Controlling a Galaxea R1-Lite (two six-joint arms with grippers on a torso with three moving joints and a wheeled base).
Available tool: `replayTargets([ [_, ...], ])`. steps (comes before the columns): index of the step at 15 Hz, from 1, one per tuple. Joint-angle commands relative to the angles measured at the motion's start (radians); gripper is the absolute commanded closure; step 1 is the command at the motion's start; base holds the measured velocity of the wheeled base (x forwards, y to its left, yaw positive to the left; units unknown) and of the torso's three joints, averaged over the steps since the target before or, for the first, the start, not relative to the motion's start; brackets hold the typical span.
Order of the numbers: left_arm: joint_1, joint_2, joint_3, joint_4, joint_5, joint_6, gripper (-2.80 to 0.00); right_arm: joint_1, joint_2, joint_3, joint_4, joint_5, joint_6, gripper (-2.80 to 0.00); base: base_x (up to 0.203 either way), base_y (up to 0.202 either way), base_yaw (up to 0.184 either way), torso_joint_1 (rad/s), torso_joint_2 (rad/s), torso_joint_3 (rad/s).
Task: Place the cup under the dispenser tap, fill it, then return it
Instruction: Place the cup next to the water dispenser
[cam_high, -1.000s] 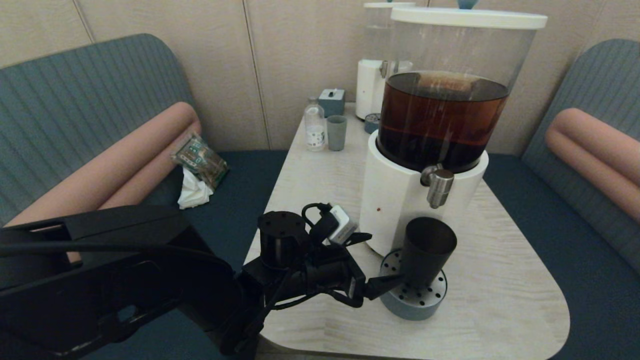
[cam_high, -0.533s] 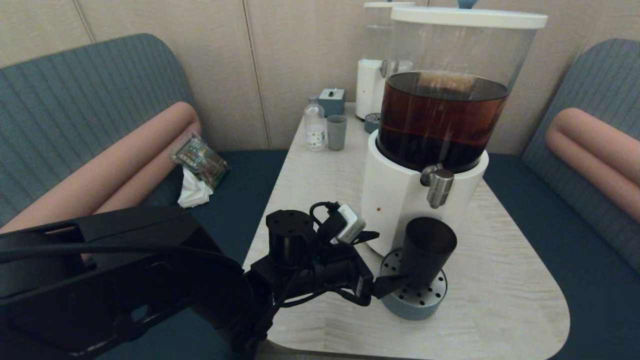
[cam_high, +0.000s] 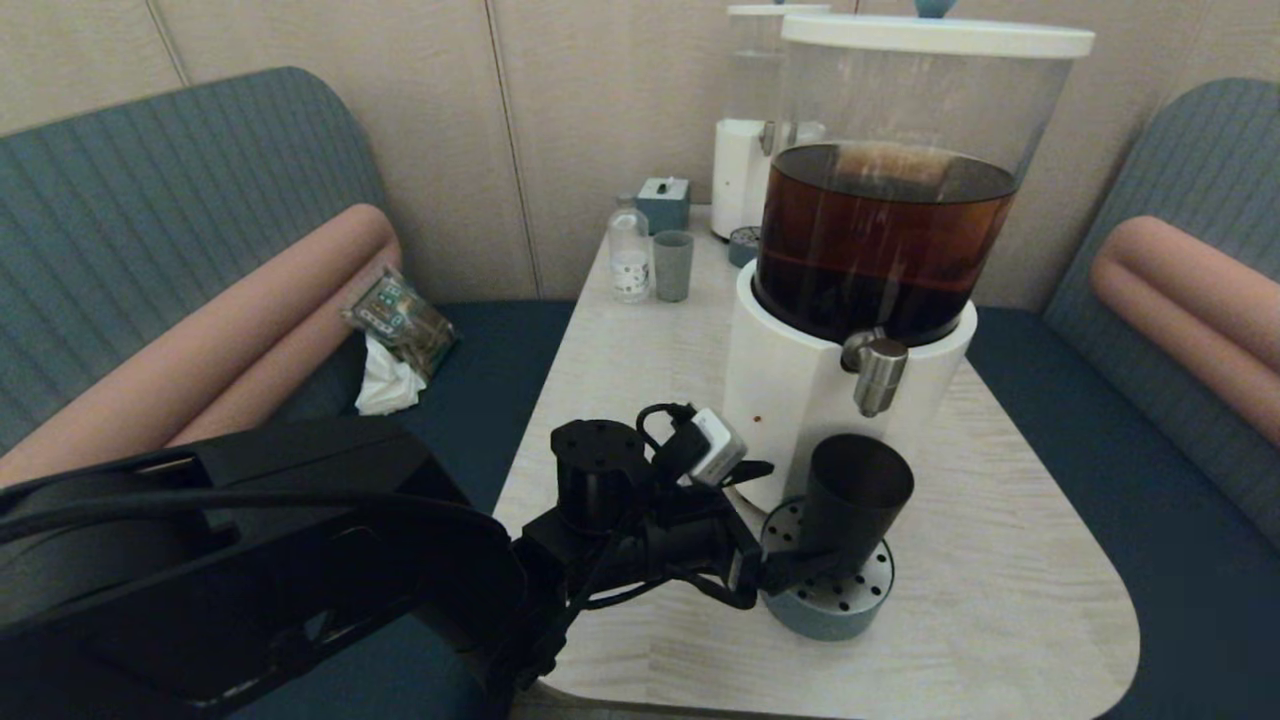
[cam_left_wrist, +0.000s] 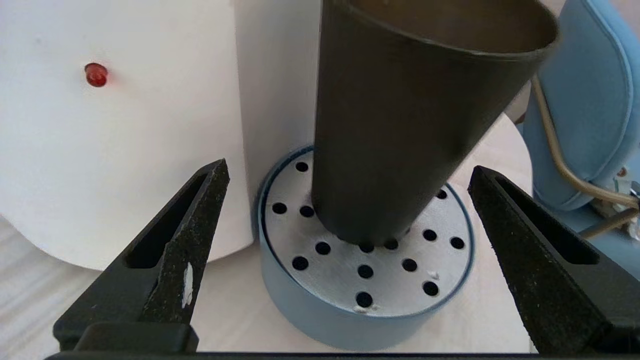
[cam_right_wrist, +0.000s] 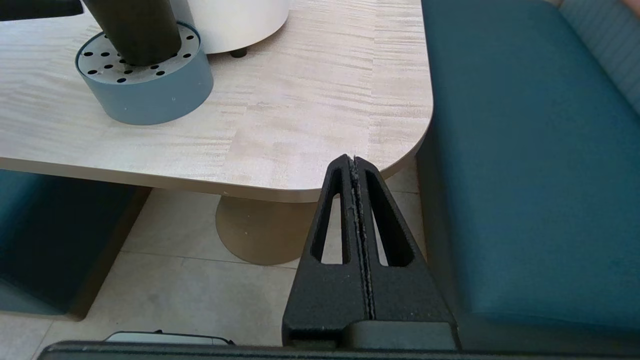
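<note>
cup (cam_high: 853, 497): matte black, tapered, upright | left hand (cam_high: 790, 572): open beside it

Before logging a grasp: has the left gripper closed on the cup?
No: its fingers stand wide apart, either side of the cup, touching nothing.

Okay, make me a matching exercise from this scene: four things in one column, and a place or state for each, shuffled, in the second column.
Things:
1. matte black tapered cup
2. left hand
3. right hand
4. small grey-green cup

Places or states:
A. shut, at the table's edge, above the floor
B. far end of the table, beside a clear plastic bottle
C. standing on the round perforated blue-grey drip tray, below the brushed-steel tap
D. open, one finger on each side of the cup, not touching

Pairs: 1-C, 2-D, 3-A, 4-B
</note>
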Motion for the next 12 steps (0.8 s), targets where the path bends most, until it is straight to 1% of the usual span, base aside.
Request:
replayTargets([
  [1,0.000,0.014,-0.021,-0.005,-0.001,0.000,-2.80,0.000,0.001,0.000,0.000,0.001,0.000,0.00,0.000,0.000,0.000,0.000,0.00,0.000],
  [12,-0.025,0.028,-0.066,0.011,0.004,-0.001,-2.80,0.000,0.001,0.000,0.000,0.001,0.000,0.00,0.000,0.000,0.000,0.000,0.00,0.000],
])
